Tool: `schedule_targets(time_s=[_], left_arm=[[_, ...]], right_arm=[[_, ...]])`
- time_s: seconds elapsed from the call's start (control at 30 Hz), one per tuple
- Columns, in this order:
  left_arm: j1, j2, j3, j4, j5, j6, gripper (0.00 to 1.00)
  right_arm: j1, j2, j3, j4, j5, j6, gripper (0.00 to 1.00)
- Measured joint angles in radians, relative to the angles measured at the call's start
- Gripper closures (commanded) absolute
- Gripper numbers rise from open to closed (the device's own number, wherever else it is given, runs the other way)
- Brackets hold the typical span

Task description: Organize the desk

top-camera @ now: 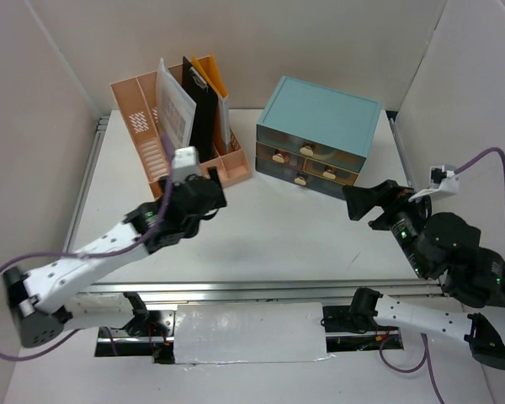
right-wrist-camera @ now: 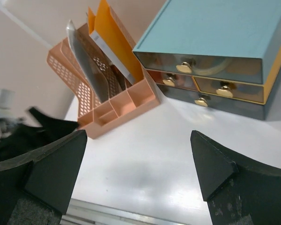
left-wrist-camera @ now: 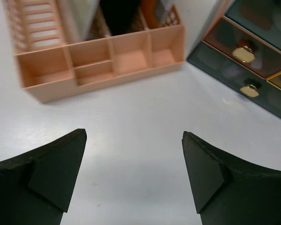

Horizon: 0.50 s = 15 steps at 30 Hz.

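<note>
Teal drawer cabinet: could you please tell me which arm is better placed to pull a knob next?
Probably the right arm: its open jaws face the knobs of the cabinet from close by. The left arm sits by the pink organizer.
</note>
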Motion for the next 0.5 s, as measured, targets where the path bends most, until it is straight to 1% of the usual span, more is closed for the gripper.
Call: schedule_targets(time_s=[0.07, 0.2, 0.3, 0.4, 0.5], left_arm=[[0.0, -0.141, 0.0, -0.15, -0.053, -0.028, 0.02], [0.006, -0.377, 0.028, -0.378, -0.113, -0.058, 0.01], [0.011, -0.492, 0.1, -0.548, -0.179, -0.081, 0.0], [0.013, -0.574, 0.173, -0.696, -0.241, -0.104, 0.0], [0.013, -0.649, 0.202, -0.783, -0.264, -0.103, 0.01]], right_arm=[[0.0, 0.05, 0.103, -0.105, 0.0, 0.005, 0.0], [0.0, 0.089, 0.253, -0.285, 0.001, 0.014, 0.0], [0.0, 0.074, 0.328, -0.375, 0.0, 0.015, 0.0], [0.0, 0.026, 0.356, -0.421, -0.002, 0.01, 0.0], [0.0, -0.031, 0.37, -0.462, -0.005, 0.005, 0.0]])
